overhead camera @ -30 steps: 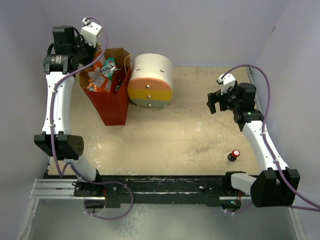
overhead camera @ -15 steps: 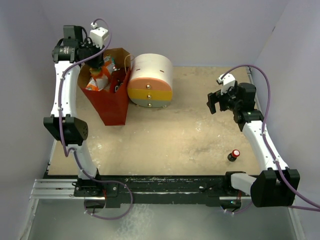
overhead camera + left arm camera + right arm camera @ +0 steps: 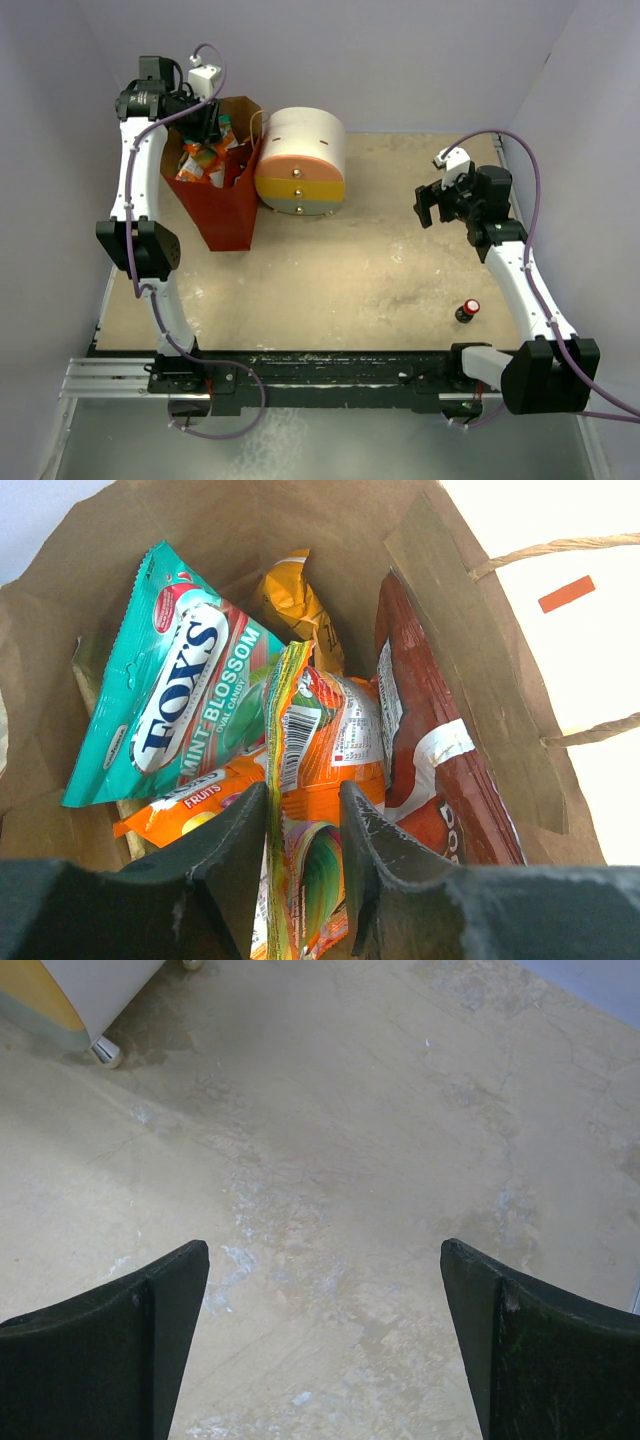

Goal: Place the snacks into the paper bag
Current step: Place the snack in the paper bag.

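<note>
The paper bag [image 3: 226, 215], brown above and red below, stands at the back left, and its inner wall [image 3: 470, 650] fills the left wrist view. Inside lie a teal Fox's packet [image 3: 190, 695], a yellow-orange packet [image 3: 290, 605], a red Doritos bag [image 3: 430, 770] and orange fruit packets. My left gripper [image 3: 207, 125] reaches down into the bag's mouth. Its jaws [image 3: 303, 795] are closing on an upright orange snack packet [image 3: 335, 750]. My right gripper [image 3: 428, 205] is open and empty above bare table [image 3: 325, 1260].
The round cream-orange-yellow drawer unit [image 3: 300, 160] stands right beside the bag, and its corner shows in the right wrist view [image 3: 70, 990]. A small dark bottle with a red cap [image 3: 467, 310] stands near the right arm. Walls close in the left, back and right.
My left gripper has swung right from the bag's back-left corner and down into its mouth. The right arm has not moved.
</note>
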`<state>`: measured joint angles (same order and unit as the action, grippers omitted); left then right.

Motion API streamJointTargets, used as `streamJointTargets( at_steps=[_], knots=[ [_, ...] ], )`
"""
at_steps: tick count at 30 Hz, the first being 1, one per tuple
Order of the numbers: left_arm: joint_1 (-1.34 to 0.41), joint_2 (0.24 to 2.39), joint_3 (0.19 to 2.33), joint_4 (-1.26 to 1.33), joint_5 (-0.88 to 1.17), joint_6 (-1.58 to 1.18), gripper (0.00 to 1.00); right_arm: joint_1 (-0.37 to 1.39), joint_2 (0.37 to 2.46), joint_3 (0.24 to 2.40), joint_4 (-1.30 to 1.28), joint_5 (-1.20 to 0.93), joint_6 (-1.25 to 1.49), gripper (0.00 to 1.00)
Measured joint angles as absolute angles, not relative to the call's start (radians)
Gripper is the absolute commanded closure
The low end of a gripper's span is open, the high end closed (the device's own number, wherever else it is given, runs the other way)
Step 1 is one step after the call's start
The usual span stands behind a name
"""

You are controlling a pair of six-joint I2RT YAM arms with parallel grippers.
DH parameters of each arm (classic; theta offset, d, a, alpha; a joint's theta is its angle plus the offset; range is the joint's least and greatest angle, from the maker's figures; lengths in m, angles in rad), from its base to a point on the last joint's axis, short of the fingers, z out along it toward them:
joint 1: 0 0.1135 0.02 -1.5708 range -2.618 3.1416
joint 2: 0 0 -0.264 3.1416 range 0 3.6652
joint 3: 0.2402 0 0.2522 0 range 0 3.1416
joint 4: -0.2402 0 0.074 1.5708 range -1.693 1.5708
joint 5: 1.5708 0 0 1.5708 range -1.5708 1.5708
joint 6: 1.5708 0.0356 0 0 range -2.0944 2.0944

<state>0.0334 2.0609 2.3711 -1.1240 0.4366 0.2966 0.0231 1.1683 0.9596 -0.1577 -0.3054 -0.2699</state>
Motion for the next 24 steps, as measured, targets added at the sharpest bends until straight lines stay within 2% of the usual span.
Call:
streamJointTargets(
  at_steps=[4,6,17,24],
  knots=[
    [0.034,2.061,2.371,-1.121,0.432,0.297,0.85,0.023,1.168,0.960,-0.158,-0.305,-0.271,0.00],
    [0.034,2.061,2.366,-1.110,0.427,0.297,0.90,0.023,1.168,0.960,-0.158,-0.305,-0.272,0.00],
    [0.028,2.068,2.318,-1.057,0.411,0.296,0.91,0.023,1.168,0.959,-0.157,-0.305,-0.273,0.00],
    [0.006,2.120,2.316,-1.051,0.385,0.295,0.87,0.023,1.168,0.957,-0.154,-0.305,-0.273,0.00]
  ],
)
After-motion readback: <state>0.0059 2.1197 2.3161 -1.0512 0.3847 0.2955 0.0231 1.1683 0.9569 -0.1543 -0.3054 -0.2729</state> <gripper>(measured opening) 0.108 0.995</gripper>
